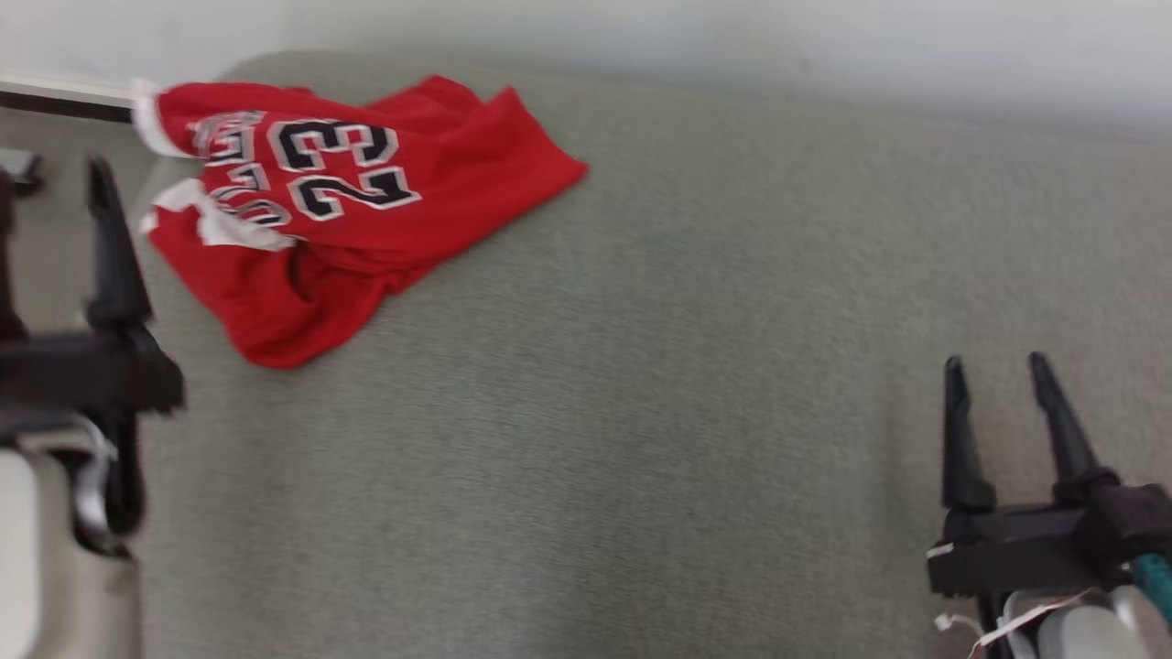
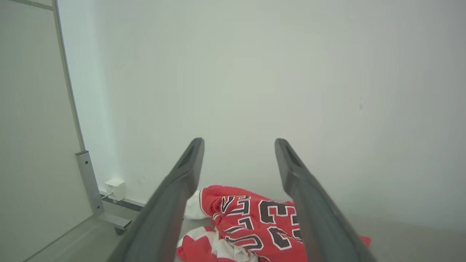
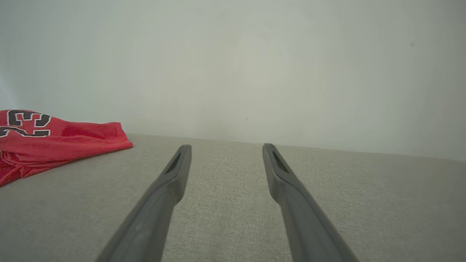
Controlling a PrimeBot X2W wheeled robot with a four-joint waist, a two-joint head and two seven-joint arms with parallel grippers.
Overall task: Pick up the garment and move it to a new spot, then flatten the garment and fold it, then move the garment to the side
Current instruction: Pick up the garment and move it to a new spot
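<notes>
Red No. 23 jersey (image 1: 366,210): crumpled at far-left corner of grey upholstered surface (image 1: 641,384) | left gripper (image 2: 238,145): spread, empty, at surface's left edge, raised and moving | right gripper (image 3: 225,147): spread, empty, surface's near-right, moving

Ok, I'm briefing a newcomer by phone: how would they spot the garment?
Start at the grey fabric surface below the pale wall. In its far left corner lies the garment, crumpled. It's bright red, with white trim and black numerals.
</notes>
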